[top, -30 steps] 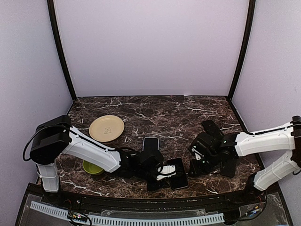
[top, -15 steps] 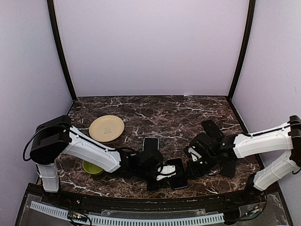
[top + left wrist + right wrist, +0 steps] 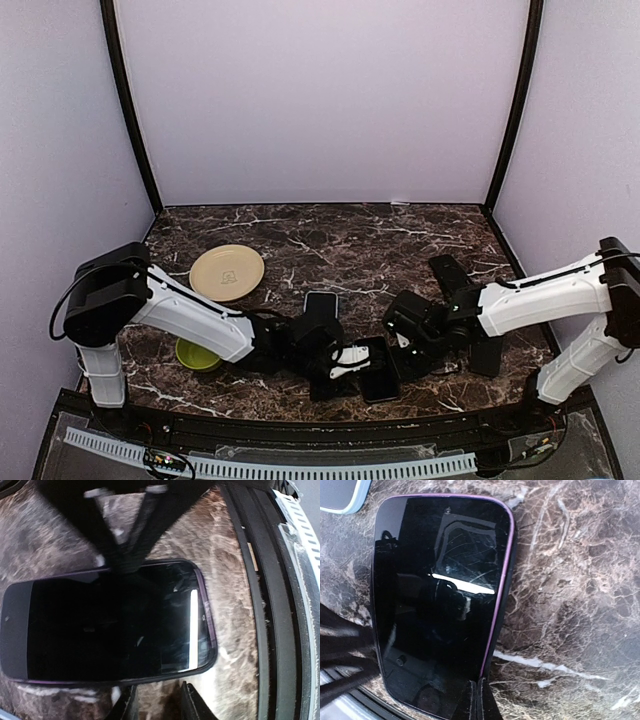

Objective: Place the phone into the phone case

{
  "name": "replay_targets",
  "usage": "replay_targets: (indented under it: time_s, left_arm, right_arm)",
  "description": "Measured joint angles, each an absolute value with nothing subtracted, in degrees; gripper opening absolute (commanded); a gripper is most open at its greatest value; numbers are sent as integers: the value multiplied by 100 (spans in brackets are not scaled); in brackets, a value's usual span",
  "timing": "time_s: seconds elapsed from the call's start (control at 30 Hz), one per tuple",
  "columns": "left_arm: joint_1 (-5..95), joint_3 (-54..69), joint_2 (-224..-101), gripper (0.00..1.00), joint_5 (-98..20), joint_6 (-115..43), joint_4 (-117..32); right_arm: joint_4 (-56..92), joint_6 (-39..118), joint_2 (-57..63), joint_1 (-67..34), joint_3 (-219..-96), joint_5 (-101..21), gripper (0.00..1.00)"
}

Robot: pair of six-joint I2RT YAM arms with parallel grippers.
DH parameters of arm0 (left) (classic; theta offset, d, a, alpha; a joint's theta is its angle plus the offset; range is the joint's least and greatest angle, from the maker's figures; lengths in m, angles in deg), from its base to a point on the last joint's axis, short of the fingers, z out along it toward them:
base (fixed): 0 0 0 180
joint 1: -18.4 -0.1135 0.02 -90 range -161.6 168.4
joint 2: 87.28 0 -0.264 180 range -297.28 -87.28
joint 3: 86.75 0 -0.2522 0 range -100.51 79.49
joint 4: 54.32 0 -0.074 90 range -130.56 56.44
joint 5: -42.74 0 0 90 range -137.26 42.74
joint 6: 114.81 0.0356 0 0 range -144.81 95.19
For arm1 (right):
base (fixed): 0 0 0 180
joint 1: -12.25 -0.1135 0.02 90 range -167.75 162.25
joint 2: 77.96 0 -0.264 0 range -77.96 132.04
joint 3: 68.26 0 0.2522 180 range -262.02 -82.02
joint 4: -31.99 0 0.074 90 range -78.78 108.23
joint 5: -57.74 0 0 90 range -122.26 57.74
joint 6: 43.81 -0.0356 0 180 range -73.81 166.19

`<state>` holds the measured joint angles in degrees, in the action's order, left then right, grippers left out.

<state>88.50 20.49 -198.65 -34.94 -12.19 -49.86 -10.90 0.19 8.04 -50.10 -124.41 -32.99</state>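
Top external: the phone [image 3: 376, 372] lies flat, screen up, on the marble surface [image 3: 400, 250] close to its near edge, about midway along. The left claw [image 3: 345, 362] is at the phone's left side and the right claw [image 3: 396, 345] at its right long edge, toward the near end. A second device [image 3: 320, 303] lies just beyond them. A yellow plate [image 3: 227, 272] and a green bowl [image 3: 197, 355] sit toward the left edge. Left wrist: the phone [image 3: 110, 625] fills the frame, with the purple rim of the phone case [image 3: 206, 605] round its end. The left claw [image 3: 157, 702] is partly open, fingertips [image 3: 129, 705] apart with bare marble between them, just beside the phone's long edge and gripping nothing. The surface's black near edge runs past the phone's end. Right wrist: the right claw [image 3: 477, 692] is nearly closed, its tips pinching the long edge of the phone case [image 3: 504, 580]. The phone [image 3: 440, 605] sits inside that purple rim. The pale-rimmed second device [image 3: 340, 495] shows at the upper left corner, apart from the phone.
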Motion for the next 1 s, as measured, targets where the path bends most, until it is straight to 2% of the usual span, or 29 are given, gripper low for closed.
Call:
replay_targets:
  time_s: [0.07, 0.13, 0.2, 0.23, 0.3, 0.43, 0.67, 0.9, 0.97, 1.0]
  left_arm:
    - [8741, 2176, -19758, 32, -3494, -1278, -5021]
    - [8579, 2364, -19522, 34, -3571, -1352, -4991]
    - [8437, 2473, -19249, 40, -3665, -1437, -4910]
    - [8369, 2504, -19089, 42, -3730, -1485, -4857]
    - [8238, 2525, -18783, 55, -3870, -1632, -4779]
    - [8033, 2598, -18197, 63, -4250, -2181, -4654]
    - [7897, 2797, -17723, 65, -4740, -2777, -4420]
    - [7897, 2797, -17703, 65, -4825, -2878, -4344]
    - [7897, 2797, -17703, 65, -4825, -2904, -4344]
    - [7897, 2797, -17703, 65, -4825, -2917, -4344]
  right_arm:
    - [-1164, 19, 832, -5076, -12500, -3190, 25]
    - [-1254, 39, 904, -5141, -12688, -3085, 55]
    - [-1488, 80, 1038, -5237, -12975, -2873, 95]
    - [-1654, 95, 1110, -5281, -13123, -2701, 98]
    - [-2021, 102, 1149, -5333, -13427, -2353, 99]
    - [-2146, 15, 1178, -5432, -13816, -1944, 98]
    - [-1975, -224, 2024, -5648, -14026, -1971, 99]
    - [-1837, -342, 2179, -5694, -13998, -2086, 94]
    - [-1840, -348, 2187, -5703, -14000, -2084, 90]
    - [-1851, -361, 2218, -5712, -14026, -2084, 84]
